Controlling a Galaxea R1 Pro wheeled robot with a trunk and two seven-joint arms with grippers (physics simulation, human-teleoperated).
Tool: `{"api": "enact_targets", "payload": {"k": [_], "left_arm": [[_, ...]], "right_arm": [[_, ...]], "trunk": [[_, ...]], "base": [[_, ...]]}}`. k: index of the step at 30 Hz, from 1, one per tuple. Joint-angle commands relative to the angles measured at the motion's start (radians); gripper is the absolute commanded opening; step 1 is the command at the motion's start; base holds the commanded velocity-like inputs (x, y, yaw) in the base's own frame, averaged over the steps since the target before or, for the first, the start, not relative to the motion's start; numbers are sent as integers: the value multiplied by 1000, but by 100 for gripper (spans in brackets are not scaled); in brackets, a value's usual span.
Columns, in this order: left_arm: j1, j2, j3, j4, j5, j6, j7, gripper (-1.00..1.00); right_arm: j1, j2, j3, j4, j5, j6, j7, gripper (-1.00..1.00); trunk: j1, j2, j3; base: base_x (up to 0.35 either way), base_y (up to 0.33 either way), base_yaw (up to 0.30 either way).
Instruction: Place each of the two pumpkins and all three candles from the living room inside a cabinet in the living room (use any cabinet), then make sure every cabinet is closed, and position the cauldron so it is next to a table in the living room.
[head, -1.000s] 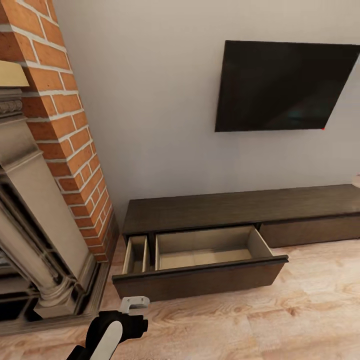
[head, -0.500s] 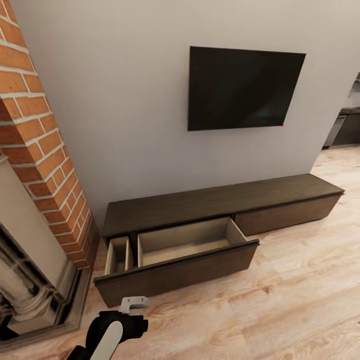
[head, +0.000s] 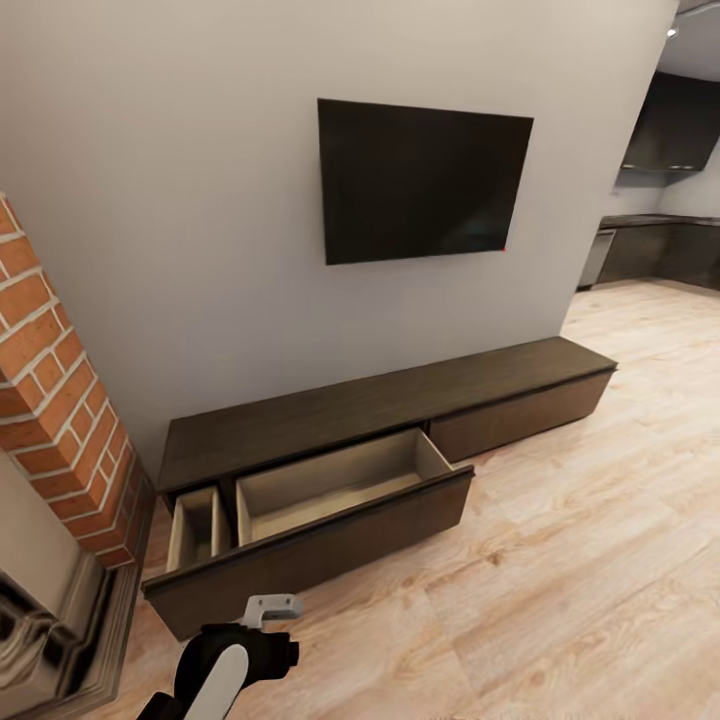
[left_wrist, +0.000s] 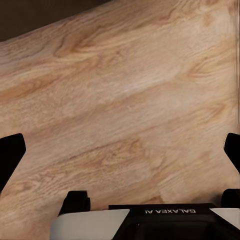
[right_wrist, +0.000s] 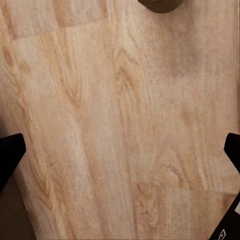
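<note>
Brown cabinet (head: 380, 405) has 1 drawer (head: 310, 520) out; both grippers seemingly spread over floor (left_wrist: 125, 100).

Long low dk-brown cabinet (head: 390, 405) vs wall, left drawer pulled open, empty

Red brick fireplace column (head: 50, 400): cut off by the head view's left edge.
Dark kitchen units (head: 655, 250): distant, details too small to tell.
Left gripper (left_wrist: 120, 150): black fingertips clipped at both side edges.
Right gripper (right_wrist: 120, 150): fingertips likewise clipped; dark shape at the frame's edge (right_wrist: 160, 5) unidentifiable.
</note>
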Motion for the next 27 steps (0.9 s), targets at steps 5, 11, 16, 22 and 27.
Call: {"api": "enact_targets", "payload": {"k": [5,11,16,22,27], "left_arm": [[-1,2,-7,-1,9,1,10,100],[-1,2,-8,-1,9,1,9,100],[-1,2,-8,-1,9,1,9,100],[-1,2,-8,-1,9,1,9,100],[-1,2,-8,-1,9,1,9,100]], "right_arm": [[-1,0,-6,1,-2,4,4,100],[-1,0,-6,1,-2,3,4,100],[-1,0,-6,1,-2,1,4,100],[-1,0,-6,1,-2,-10,4,100],[-1,0,-6,1,-2,-11,4,100]], "trunk": [[0,0,2],[0,0,6],[0,0,9],[0,0,13],[0,0,16]], "base": [[0,0,-277],[0,0,-277],[0,0,-277],[0,0,-276],[0,0,-270]]}}
